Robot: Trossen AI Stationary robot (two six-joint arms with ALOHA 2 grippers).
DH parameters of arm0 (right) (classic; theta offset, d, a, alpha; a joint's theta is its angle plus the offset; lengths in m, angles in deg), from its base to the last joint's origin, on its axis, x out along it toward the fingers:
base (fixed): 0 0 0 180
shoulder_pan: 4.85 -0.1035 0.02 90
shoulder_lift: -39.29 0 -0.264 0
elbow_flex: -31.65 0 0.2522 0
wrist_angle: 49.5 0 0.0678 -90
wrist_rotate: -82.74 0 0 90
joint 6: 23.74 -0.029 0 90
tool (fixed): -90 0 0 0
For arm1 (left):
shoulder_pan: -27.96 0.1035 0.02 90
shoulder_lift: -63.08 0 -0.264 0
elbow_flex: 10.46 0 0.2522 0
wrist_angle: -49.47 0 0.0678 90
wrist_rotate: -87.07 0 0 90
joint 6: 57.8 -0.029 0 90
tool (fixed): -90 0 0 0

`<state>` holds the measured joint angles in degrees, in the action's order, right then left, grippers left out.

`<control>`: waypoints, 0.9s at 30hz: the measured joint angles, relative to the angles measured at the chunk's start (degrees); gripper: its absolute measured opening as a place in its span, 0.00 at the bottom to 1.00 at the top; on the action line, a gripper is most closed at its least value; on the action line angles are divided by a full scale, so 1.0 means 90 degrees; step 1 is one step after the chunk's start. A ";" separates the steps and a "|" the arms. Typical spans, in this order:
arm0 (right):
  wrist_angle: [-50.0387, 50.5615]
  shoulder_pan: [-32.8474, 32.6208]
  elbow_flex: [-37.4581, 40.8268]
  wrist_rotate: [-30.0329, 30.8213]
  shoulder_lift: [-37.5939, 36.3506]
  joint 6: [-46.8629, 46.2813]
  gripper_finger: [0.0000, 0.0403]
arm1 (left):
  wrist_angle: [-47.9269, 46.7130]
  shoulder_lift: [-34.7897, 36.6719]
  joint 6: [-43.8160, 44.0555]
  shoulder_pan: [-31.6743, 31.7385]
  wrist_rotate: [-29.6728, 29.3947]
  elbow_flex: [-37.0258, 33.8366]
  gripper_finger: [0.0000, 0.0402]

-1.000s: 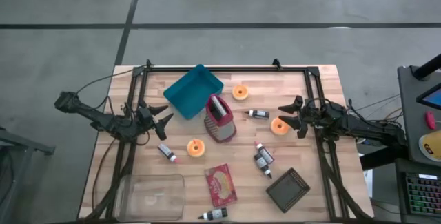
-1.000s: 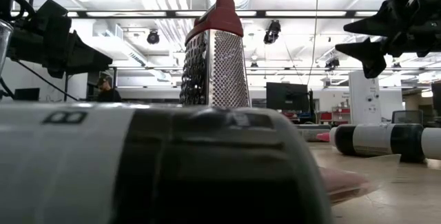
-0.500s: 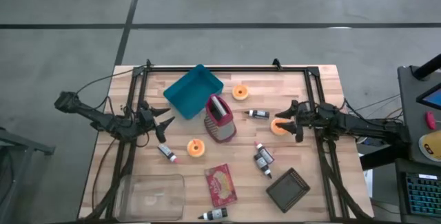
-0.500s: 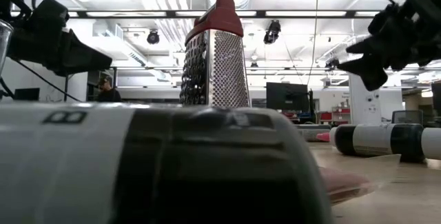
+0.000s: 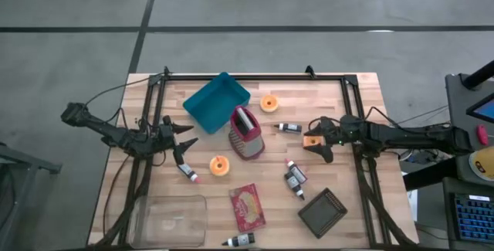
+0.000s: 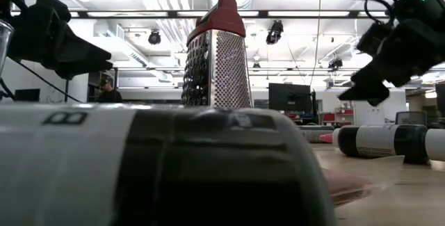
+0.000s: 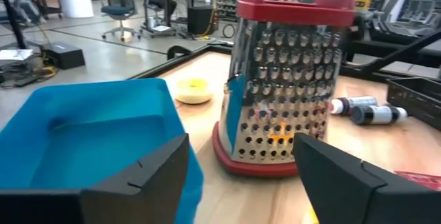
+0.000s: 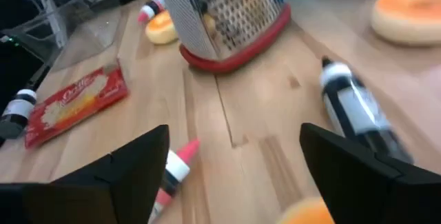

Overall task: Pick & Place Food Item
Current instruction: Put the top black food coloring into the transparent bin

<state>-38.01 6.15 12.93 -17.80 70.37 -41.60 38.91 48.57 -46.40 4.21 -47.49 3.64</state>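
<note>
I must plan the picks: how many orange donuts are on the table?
3. One donut lies near the table's far edge, one donut sits in front of the grater, and one donut is under the right gripper, partly hidden.

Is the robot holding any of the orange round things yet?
No. The right gripper is open just over an orange round piece; the left gripper is open and empty.

Grey concrete floor crossed by dark lines, light wooden table, ceiling strip lights, dark monitor, rolling office chair beyond the table
</note>
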 joint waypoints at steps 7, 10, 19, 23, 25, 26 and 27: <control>0.0973 0.0002 -0.0968 0.0149 0.0795 0.0644 0.85 | 0.0010 0.0001 0.0097 0.0000 0.0220 0.0000 0.73; 0.1147 0.0002 -0.1383 0.0510 0.1231 0.0807 0.84 | 0.0010 0.0001 0.0085 0.0000 0.0220 0.0000 0.73; 0.1506 0.0002 -0.2435 0.0969 0.2871 0.1374 0.82 | 0.0007 -0.0040 0.0019 -0.0002 0.0297 0.0000 0.73; 0.1846 0.0005 -0.2882 0.1034 0.3740 0.1545 0.82 | 0.0007 -0.0086 0.0017 -0.0002 0.0339 0.0000 0.73; 0.1900 0.0005 -0.3088 0.1040 0.4115 0.1635 0.82 | 0.0005 -0.0117 0.0017 0.0000 0.0339 0.0000 0.73; 0.1898 0.0005 -0.3172 0.1064 0.4274 0.1660 0.82 | 0.0005 -0.0121 0.0017 -0.0002 0.0339 0.0000 0.73; 0.1900 0.0005 -0.3240 0.1127 0.4415 0.1690 0.82 | 0.0005 -0.0143 0.0017 -0.0001 0.0339 0.0000 0.73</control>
<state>-20.91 6.20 -16.23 -7.66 110.10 -26.39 38.96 47.28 -46.25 4.21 -44.44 3.64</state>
